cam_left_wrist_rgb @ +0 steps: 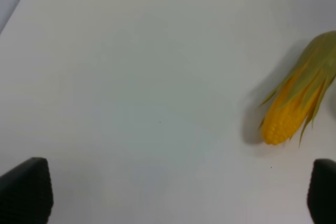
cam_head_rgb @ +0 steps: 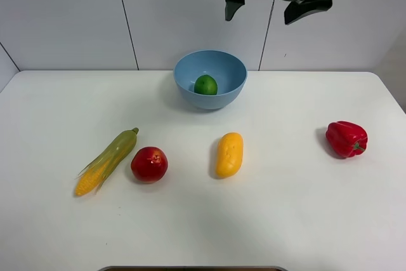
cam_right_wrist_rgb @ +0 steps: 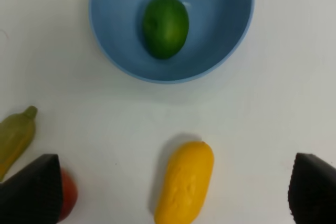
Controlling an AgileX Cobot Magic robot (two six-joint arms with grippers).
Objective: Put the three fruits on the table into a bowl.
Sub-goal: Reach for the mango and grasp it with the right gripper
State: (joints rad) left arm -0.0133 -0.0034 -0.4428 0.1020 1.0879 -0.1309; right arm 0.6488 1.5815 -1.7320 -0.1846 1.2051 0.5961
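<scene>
The green lime [cam_head_rgb: 205, 84] lies inside the light-blue bowl [cam_head_rgb: 190, 68] at the back middle of the white table [cam_head_rgb: 285, 220]. The yellow-orange mango [cam_head_rgb: 229, 154] lies in front of the bowl. The red apple [cam_head_rgb: 149, 164] sits left of the mango, beside the corn cob [cam_head_rgb: 108, 160]. My right gripper [cam_head_rgb: 269, 4] is open and empty, high above the bowl; its wrist view shows the lime [cam_right_wrist_rgb: 165, 24], the bowl [cam_right_wrist_rgb: 231, 40], the mango [cam_right_wrist_rgb: 185, 182] and an edge of the apple [cam_right_wrist_rgb: 68, 195]. My left gripper [cam_left_wrist_rgb: 173, 192] is open and empty over bare table near the corn [cam_left_wrist_rgb: 296, 98].
A red bell pepper [cam_head_rgb: 346, 138] lies at the right of the table. The corn cob lies slantwise at the left, almost touching the apple. A white panelled wall [cam_head_rgb: 63, 17] stands behind the table.
</scene>
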